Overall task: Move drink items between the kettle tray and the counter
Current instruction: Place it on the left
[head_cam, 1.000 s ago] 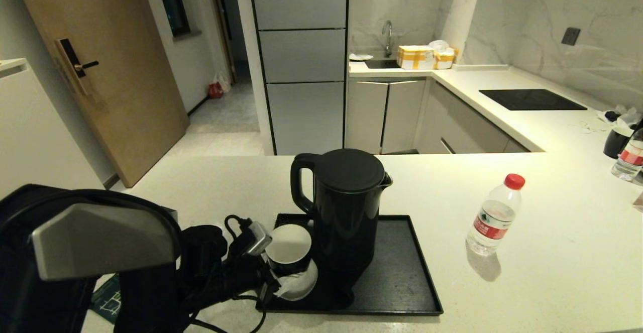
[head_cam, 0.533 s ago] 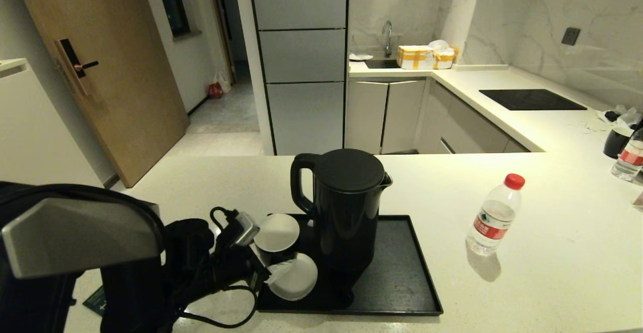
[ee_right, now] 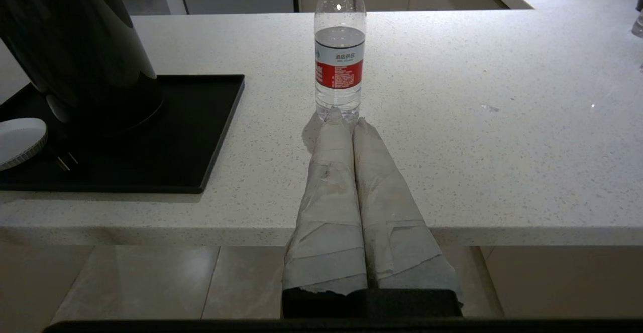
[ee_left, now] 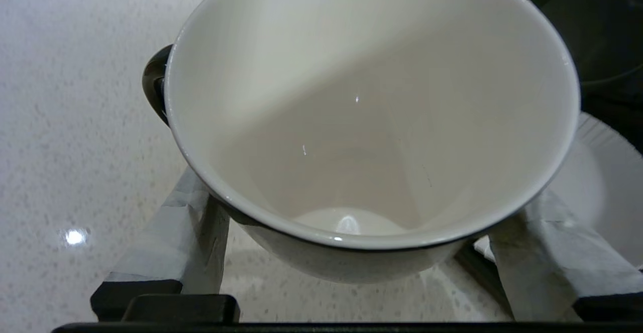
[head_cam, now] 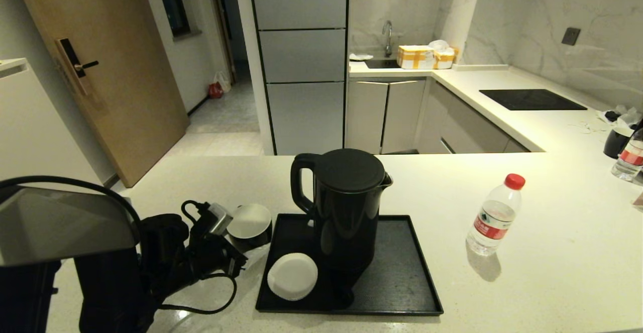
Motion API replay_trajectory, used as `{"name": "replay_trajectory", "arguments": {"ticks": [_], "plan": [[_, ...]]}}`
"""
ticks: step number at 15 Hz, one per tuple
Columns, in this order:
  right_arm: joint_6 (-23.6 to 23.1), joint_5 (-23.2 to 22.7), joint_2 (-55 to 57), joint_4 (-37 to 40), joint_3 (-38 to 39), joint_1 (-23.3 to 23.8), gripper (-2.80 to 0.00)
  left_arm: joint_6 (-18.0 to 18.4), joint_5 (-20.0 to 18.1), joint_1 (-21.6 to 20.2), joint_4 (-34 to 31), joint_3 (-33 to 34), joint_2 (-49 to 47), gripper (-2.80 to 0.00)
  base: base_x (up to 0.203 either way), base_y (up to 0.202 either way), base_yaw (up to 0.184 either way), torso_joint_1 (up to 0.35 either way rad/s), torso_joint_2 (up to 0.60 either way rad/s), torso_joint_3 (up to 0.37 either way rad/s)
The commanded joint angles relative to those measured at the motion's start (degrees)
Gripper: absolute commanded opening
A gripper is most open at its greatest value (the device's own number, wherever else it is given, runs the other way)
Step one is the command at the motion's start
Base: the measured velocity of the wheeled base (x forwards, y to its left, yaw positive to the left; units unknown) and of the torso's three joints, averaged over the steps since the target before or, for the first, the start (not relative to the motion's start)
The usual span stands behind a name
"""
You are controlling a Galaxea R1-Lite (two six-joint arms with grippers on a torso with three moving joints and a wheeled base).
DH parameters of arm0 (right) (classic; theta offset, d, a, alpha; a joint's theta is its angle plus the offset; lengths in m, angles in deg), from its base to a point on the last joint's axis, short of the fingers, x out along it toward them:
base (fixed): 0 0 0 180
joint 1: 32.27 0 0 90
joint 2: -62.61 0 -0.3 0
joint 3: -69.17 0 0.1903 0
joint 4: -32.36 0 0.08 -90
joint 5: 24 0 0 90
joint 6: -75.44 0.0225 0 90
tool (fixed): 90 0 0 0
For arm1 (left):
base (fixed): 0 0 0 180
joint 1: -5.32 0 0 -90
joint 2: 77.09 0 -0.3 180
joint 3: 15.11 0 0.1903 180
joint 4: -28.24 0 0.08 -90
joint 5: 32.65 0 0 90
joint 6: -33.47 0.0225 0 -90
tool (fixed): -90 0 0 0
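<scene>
Cup (head_cam: 249, 222) hangs in the left gripper (head_cam: 236, 245), off the tray (head_cam: 402, 267) at its nine o'clock, above the table (head_cam: 552, 252). Left wrist view: padded fingers (ee_left: 171, 242) clamped around its bowl; a loose, tilted grip could drop it. Right wrist view: right gripper (ee_right: 346, 117) parked, fingers together, bottle (ee_right: 339, 46) at twelve o'clock.

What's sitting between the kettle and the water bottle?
Head view: only the bare right side of the tray and bare counter between kettle and water bottle.
</scene>
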Motion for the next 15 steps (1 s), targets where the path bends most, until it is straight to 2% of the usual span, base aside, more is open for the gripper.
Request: {"name": "replay_trajectory", "arguments": {"ticks": [1,6,15], "plan": [[-0.02,-0.03,0.07,0.00,0.00,-0.06,-2.80,0.09,0.02,-0.56,0.49,0.07,-0.88,-2.80,0.000,0.000,0.000,0.000,0.00,0.000],[-0.02,-0.07,0.07,0.00,0.00,-0.07,-2.80,0.35,2.00,-0.56,0.49,-0.46,-2.66,-2.80,0.000,0.000,0.000,0.000,0.00,0.000],[-0.02,-0.01,0.07,0.00,0.00,-0.07,-2.80,0.19,2.73,-2.28,0.49,-0.97,-4.10,-2.80,0.000,0.000,0.000,0.000,0.00,0.000]]}}
